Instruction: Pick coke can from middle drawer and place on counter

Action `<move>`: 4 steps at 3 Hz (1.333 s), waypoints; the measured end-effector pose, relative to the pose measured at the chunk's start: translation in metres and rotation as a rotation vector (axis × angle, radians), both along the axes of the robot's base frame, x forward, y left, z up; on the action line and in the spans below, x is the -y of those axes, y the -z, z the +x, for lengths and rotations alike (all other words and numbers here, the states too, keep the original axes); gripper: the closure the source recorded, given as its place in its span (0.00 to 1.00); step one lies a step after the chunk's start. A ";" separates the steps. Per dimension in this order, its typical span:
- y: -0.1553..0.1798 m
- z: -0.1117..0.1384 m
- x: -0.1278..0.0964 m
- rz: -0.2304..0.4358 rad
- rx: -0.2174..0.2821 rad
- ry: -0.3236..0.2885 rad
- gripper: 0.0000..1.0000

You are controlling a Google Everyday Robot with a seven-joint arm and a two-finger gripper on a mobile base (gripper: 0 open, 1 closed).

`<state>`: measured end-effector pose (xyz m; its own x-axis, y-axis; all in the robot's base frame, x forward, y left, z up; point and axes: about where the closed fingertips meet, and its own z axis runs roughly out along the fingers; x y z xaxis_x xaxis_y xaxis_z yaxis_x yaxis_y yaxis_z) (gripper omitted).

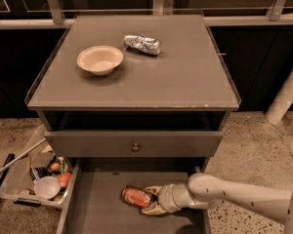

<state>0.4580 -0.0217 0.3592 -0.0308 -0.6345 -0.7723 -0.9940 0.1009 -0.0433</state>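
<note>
The coke can (pixel 135 196), red with silver ends, lies on its side on the floor of the open middle drawer (pixel 97 208). My gripper (pixel 152 201) reaches in from the right, low over the drawer floor. Its pale fingers (pixel 154 190) are closed around the can's right end. The counter (pixel 176 77) is the grey cabinet top above.
A beige bowl (pixel 100 59) and a crumpled silver can (pixel 143 44) sit on the counter. A closed drawer front with a round knob (pixel 135 146) is above the open drawer. A clear bin of clutter (pixel 36 179) stands on the floor to the left.
</note>
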 end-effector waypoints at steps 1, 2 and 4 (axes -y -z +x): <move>-0.007 -0.002 0.017 0.004 -0.006 0.012 1.00; -0.033 -0.010 0.039 0.020 0.000 -0.020 1.00; -0.116 -0.046 0.074 0.026 0.055 -0.125 1.00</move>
